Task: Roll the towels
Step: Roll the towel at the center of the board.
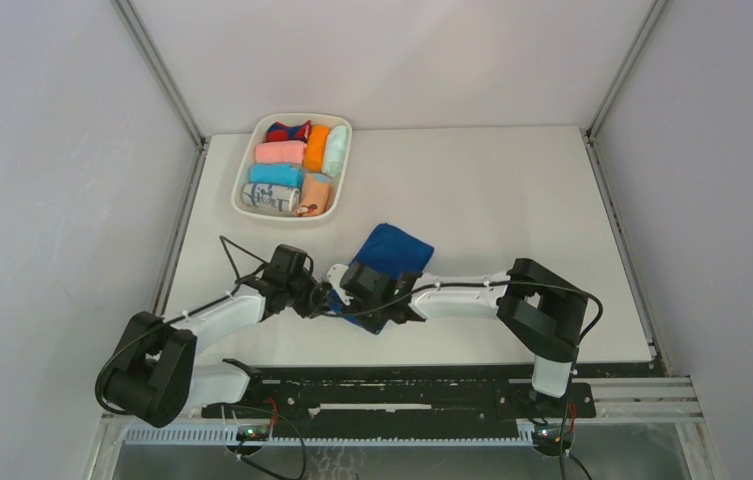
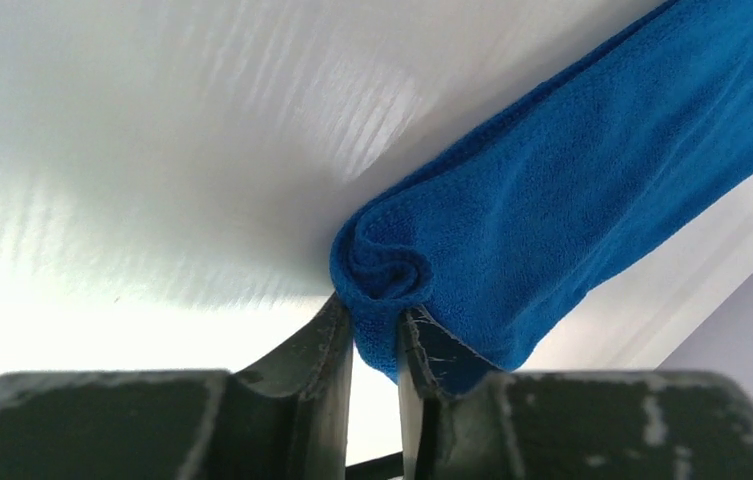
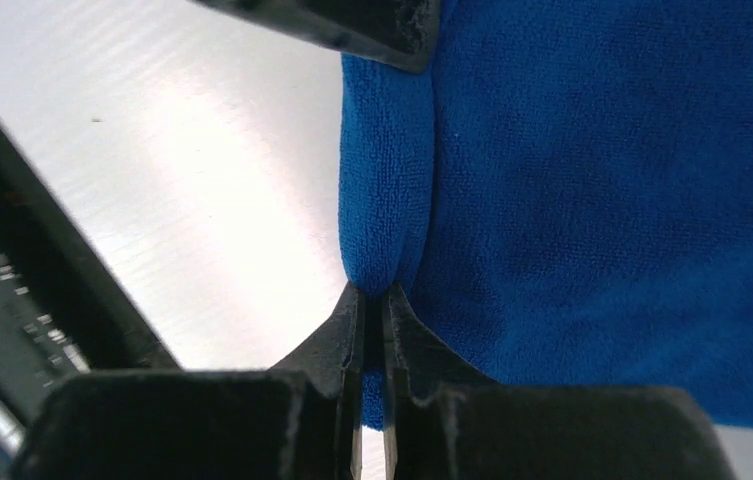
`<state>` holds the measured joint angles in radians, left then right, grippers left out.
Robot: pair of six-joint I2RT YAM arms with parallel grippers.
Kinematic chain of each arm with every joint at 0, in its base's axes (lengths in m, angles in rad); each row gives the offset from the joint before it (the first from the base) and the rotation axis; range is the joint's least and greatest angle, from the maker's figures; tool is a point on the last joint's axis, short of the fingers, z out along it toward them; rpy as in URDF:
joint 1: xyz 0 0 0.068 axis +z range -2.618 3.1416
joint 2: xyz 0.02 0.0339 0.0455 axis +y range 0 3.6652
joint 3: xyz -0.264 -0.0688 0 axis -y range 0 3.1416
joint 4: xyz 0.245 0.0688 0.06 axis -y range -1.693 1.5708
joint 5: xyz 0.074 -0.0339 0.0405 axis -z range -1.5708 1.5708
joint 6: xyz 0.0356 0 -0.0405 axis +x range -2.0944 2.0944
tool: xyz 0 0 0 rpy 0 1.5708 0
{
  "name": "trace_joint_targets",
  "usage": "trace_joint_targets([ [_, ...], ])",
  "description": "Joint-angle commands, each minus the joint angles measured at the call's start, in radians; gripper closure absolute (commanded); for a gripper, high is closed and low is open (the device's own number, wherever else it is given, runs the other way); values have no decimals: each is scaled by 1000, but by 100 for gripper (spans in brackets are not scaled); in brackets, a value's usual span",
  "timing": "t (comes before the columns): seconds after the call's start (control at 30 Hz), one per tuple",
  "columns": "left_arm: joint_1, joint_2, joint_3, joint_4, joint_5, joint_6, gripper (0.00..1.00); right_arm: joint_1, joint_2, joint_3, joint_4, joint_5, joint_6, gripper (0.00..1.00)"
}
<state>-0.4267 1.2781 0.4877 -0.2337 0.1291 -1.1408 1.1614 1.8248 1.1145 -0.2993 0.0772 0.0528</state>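
Your left jaws are pinching one end of the blue towel (image 2: 572,190), right where the cloth curls into a small swirl. Your right jaws are pressed almost together on a thin fold of the same towel, a little way along its near edge. From above, both arms meet over that near edge, close to the front of the white counter (image 1: 502,190). The rest of the towel lies loose on the counter and spreads away from you toward the middle. So I think the roll has only just begun: there is one small curl, and most of the cloth is not rolled yet. At the back left sits a white tray (image 1: 244,170) full of rolled cloths. A small peach roll (image 1: 317,193) lies at its near right corner, and it looks done, though you can see a small mark on it. Beside it lies a white roll with a print (image 1: 270,197), but the print is too small to read. You can find no other words or labels anywhere.
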Motion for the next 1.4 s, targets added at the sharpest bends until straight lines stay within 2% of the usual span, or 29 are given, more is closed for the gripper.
trace_joint_targets([
  [0.0, 22, -102, -23, -112, -93, 15, 72, -79, -15, -39, 11, -434, 86, 100],
  [0.13, 34, -212, -43, -128, -111, 2, 53, -169, 10, -78, 129, -649, 182, 100],
  [0.23, 35, -285, -59, -136, -112, -6, 40, -245, 28, -147, 278, -801, 293, 100],
  [0.4, 34, -369, -101, -126, -73, -6, 30, -371, 113, -268, 589, -1030, 523, 100],
  [0.57, 26, -443, -162, -62, -5, -38, 28, -439, 204, -335, 839, -1123, 730, 100],
  [0.77, 17, -444, -202, 48, 20, -83, 28, -473, 301, -358, 921, -1153, 818, 100],
  [1.1, -36, -273, -150, 157, 18, -103, 28, -486, 331, -342, 853, -1136, 788, 99],
  [1.3, -48, -193, -146, 157, -34, -103, 39, -486, 316, -338, 833, -1126, 772, 99],
  [1.37, -50, -166, -141, 156, -48, -91, 46, -482, 293, -328, 791, -1112, 739, 97],
])
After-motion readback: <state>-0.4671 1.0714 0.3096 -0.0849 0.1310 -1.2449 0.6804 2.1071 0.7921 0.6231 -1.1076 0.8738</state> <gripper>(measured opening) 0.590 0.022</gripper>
